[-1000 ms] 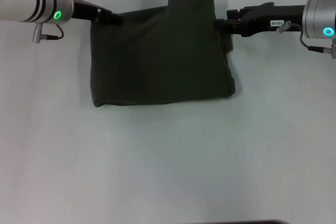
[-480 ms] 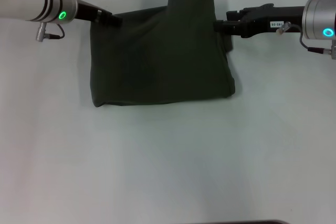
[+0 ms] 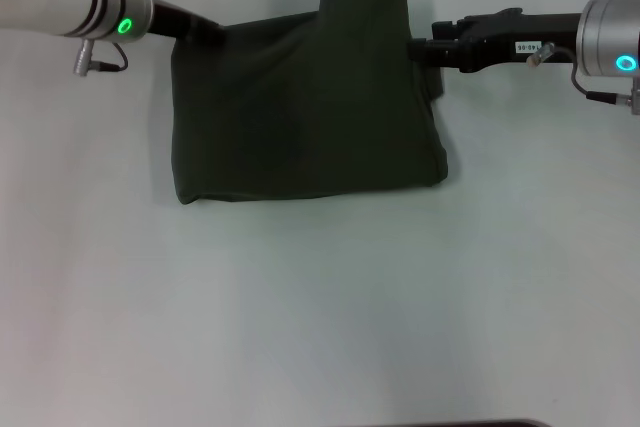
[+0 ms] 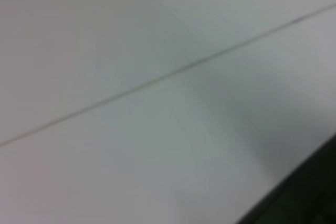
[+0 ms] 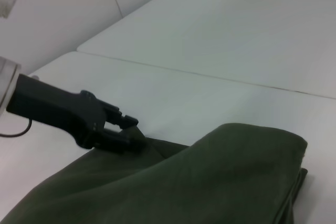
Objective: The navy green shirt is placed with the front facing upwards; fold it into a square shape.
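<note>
Left gripper [image 3: 213, 33] closes on the navy green shirt [image 3: 305, 112] corner; right gripper [image 3: 418, 48] clamps opposite edge.

Even bright light, blurred left-wrist view

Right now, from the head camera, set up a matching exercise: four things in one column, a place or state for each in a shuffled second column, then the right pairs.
Things
1. left gripper
2. right gripper
3. navy green shirt
4. white table

Places or states
A. folded, lying flat, one flap sticking out at the far edge
B. at the shirt's far corner on the robot's left
C. bare surface under the shirt
D. at the shirt's edge on the robot's right, beside the flap

Pairs: 1-B, 2-D, 3-A, 4-C
</note>
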Tool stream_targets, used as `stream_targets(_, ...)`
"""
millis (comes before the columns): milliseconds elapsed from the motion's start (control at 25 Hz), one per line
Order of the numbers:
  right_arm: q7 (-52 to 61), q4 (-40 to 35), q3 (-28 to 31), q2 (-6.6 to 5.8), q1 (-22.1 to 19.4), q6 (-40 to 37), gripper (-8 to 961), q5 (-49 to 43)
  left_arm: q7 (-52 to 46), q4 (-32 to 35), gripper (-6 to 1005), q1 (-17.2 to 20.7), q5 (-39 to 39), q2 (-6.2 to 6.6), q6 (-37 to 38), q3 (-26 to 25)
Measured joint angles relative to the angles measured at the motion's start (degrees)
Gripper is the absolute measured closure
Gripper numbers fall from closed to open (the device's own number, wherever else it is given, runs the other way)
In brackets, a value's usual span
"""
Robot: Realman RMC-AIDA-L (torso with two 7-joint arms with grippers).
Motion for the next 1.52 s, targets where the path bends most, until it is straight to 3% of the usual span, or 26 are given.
stream_targets(480,0.41,-0.19,0.79,-0.06,-0.02,-0.09,427,0.07,-1.82,0.99,799,0.06,0.24,0.74,1.12,-0.29)
stream_targets(800,0.43,-0.30,1.45,-0.09,0.04,-0.09,427,0.07,-1.91,0.93,969,0.27,0.29,0.74,1.68,0.06)
stream_targets(1360,0.45,-0.03,2.12,-0.09,-0.21,-0.08,427,0.06,-3.02,5.93,904,2.30,0.23,0.03,2.77,0.04)
stream_targets(1520,0.49,-0.01,2.12,-0.09,-0.14,-0.08,427,0.06,-6.60,2.22,877,0.64,0.20,1.82,5.65,0.06)
